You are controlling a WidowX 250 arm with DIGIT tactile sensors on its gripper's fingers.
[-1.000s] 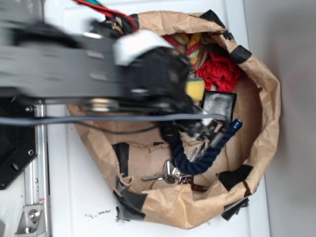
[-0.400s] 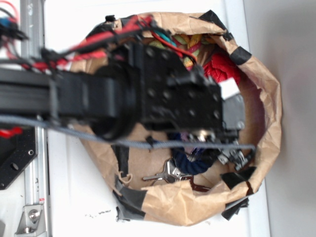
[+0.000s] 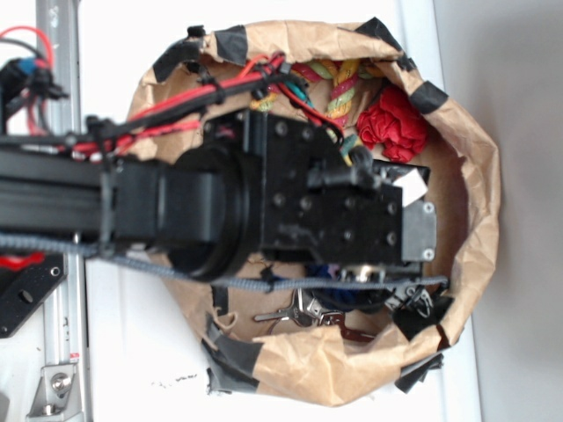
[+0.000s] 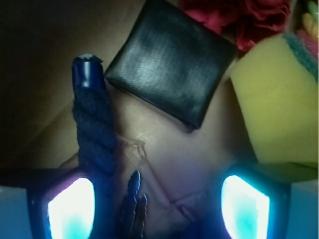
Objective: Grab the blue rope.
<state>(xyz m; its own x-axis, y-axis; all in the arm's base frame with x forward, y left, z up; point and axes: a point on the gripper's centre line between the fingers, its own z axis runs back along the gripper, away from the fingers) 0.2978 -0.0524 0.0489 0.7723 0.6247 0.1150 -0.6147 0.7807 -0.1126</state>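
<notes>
Blue rope (image 4: 93, 127), no legible writing

Legible text, labels, brands, numbers, signs: none. Nothing readable in the exterior view or in the wrist view, on any item.

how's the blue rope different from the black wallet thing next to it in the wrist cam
The blue rope is a long, round, twisted cord; the black wallet is a flat, roughly square slab. The rope has a coarse fibre surface and a shiny blue cap at its tip; the wallet has a fine leather-like grain and no cap. The rope runs down past the frame's bottom edge; the wallet lies almost wholly in view. Both are dark and rest on the brown paper.
</notes>
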